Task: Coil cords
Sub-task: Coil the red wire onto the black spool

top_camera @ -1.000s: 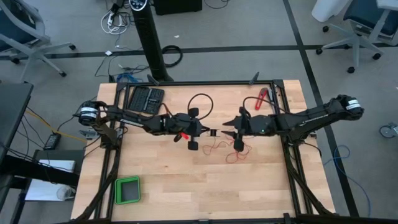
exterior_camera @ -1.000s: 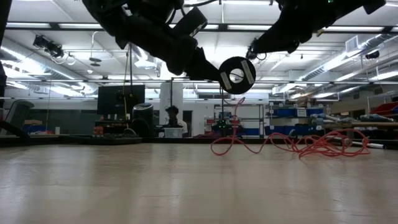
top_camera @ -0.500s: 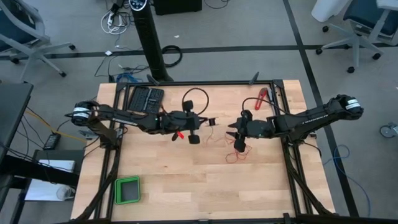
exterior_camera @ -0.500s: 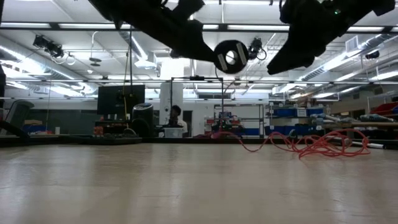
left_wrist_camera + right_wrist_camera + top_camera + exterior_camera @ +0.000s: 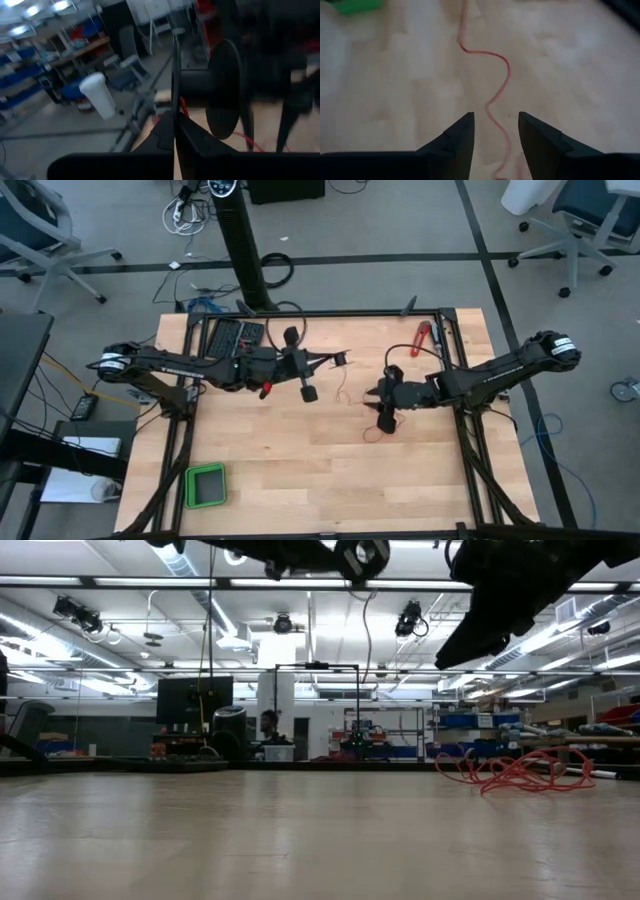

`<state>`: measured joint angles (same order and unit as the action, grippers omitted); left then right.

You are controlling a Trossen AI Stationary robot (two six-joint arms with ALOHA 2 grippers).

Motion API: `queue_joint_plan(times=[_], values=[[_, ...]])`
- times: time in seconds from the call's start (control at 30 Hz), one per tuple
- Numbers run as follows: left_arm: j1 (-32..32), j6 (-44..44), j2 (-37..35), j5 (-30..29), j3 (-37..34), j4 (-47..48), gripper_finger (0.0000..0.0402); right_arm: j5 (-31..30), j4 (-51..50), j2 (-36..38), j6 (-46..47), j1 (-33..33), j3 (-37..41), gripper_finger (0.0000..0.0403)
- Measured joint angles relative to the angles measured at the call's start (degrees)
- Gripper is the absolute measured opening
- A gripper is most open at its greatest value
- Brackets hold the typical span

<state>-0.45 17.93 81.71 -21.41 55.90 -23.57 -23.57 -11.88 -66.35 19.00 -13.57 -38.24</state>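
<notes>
My left gripper (image 5: 335, 361) is shut on a small black spool (image 5: 210, 95), raised high over the middle of the table; the spool's round flange shows at the top of the low view (image 5: 365, 554). A thin red cord (image 5: 378, 427) lies as a loose tangle on the table (image 5: 510, 772), and one strand runs up toward the spool. My right gripper (image 5: 376, 397) hovers part open well above the tangle. In the right wrist view a squiggly strand (image 5: 495, 95) lies on the wood ahead of the open fingers (image 5: 496, 125). My left gripper pinches the spool's near flange (image 5: 175, 85) between its two fingers, which lie flat on its two faces. The spool's axle (image 5: 195, 92) sticks out sideways and level. The spool is lifted clear of the table, and the cord hangs below it.
A red-handled tool (image 5: 422, 338) lies at the far right of the table, a black case (image 5: 235, 335) at the far left, and a green box (image 5: 205, 485) at the near left. Black frame rails (image 5: 470, 460) run along the table's edges.
My left gripper has gone up with the spool. The cord's loops nearest the spool have been drawn up off the wood; the tangle at the right has stayed. My right gripper has drifted slightly toward the near right.
</notes>
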Motion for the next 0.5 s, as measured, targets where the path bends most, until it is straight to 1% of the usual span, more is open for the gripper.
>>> queue_joint_plan(times=[0.07,0.23,0.43,0.5], values=[[0.0,0.2,0.0,0.0,0.0,-2.5,0.0006,-1.0,1.0,-1.7,-0.5,-0.1,0.0,0.015],[0.0,0.5,0.0,0.0,0.0,-5.4,0.0006,-1.1,4.0,-7.1,-1.6,0.0,0.0,0.0151],[-0.1,0.5,0.0,0.0,0.3,-7.4,0.0006,-6.3,9.1,-12.8,-1.7,0.4,0.0,0.015],[-0.2,0.2,0.0,0.0,0.3,-7.6,0.0006,-6.6,10.6,-13.7,-2.2,0.6,0.0,0.015]])
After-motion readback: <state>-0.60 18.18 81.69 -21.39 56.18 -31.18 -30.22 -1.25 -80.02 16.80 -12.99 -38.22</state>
